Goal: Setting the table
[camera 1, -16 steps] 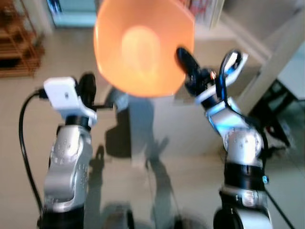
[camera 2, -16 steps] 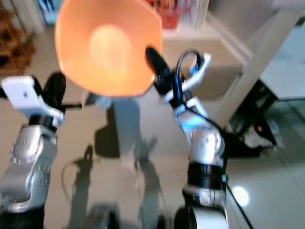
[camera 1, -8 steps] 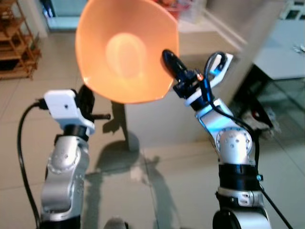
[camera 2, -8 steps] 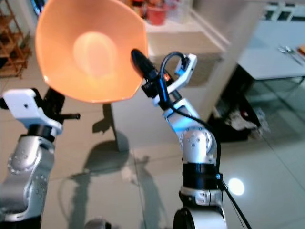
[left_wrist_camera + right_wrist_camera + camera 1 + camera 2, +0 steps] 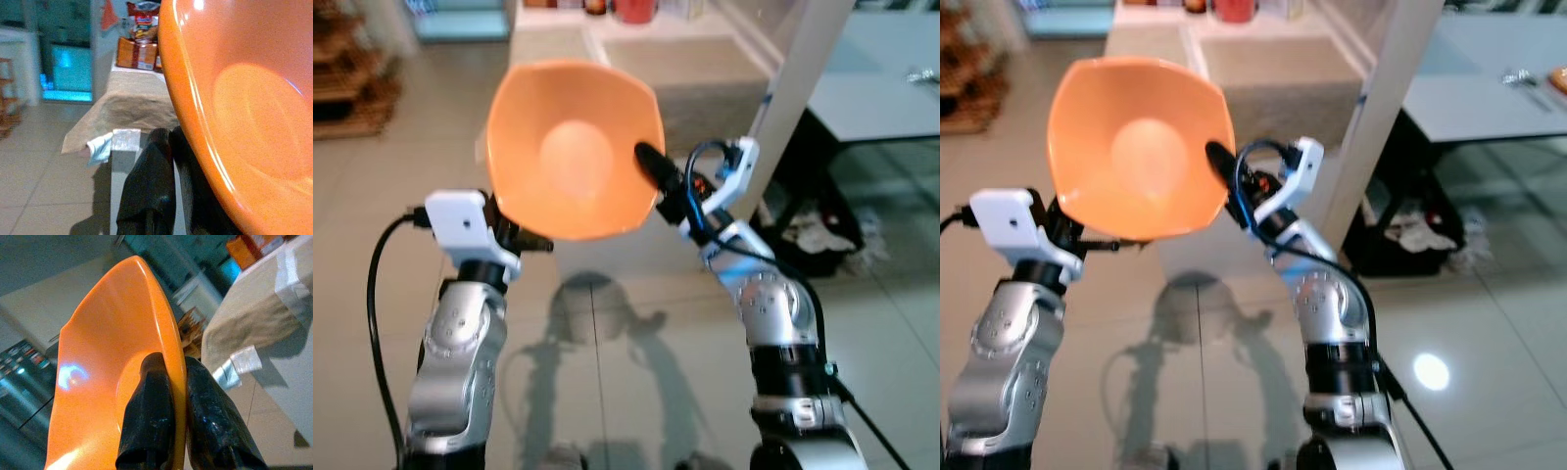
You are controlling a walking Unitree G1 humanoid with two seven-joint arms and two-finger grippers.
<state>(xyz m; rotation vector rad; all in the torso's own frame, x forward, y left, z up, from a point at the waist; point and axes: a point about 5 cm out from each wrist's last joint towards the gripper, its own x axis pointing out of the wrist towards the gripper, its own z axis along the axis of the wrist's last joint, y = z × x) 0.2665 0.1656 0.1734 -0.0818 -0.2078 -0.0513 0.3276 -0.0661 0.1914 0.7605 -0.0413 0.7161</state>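
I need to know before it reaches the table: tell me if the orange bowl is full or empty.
Empty. The orange bowl, gripped at its rim by the right end effector, is tipped toward the camera, showing a bare inside.

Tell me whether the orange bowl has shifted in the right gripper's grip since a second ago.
No. The orange bowl sits the same against the right gripper, rim pinched between its fingers; bowl and gripper have moved together.

- Bright indoor lamplight in both head views; softly blurred throughout, sharpest on the silver arms.
- Opaque: the glossy orange plastic bowl (image 5: 573, 147), lit from the camera's side.
- Doubled grey arm shadows and a round white glare spot (image 5: 1430, 371) on the shiny pale tiled floor (image 5: 636, 352).
- Dimmer, teal-tinted wrist views; background out of focus.
- White and bluish highlights on the bowl's wall; black fingers (image 5: 146, 421) of the right hand nearly featureless.
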